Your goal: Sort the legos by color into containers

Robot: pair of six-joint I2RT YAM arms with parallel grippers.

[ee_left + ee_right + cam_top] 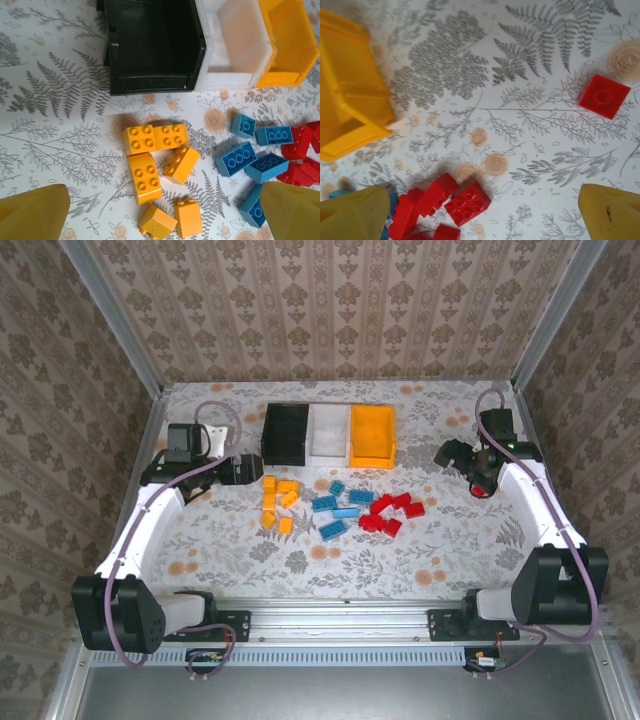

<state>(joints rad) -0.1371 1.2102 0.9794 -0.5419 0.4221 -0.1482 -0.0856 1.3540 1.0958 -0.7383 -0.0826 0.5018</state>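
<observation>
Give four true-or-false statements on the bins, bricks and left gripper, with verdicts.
1. The white bin stands between the black bin and the yellow bin. True.
2. The black bin holds blue bricks. False: it is empty; the blue bricks lie on the table.
3. The left gripper is open and holds nothing. True.
4. In the top view, the red bricks lie left of the orange bricks. False: the red bricks lie right of the orange bricks.
</observation>
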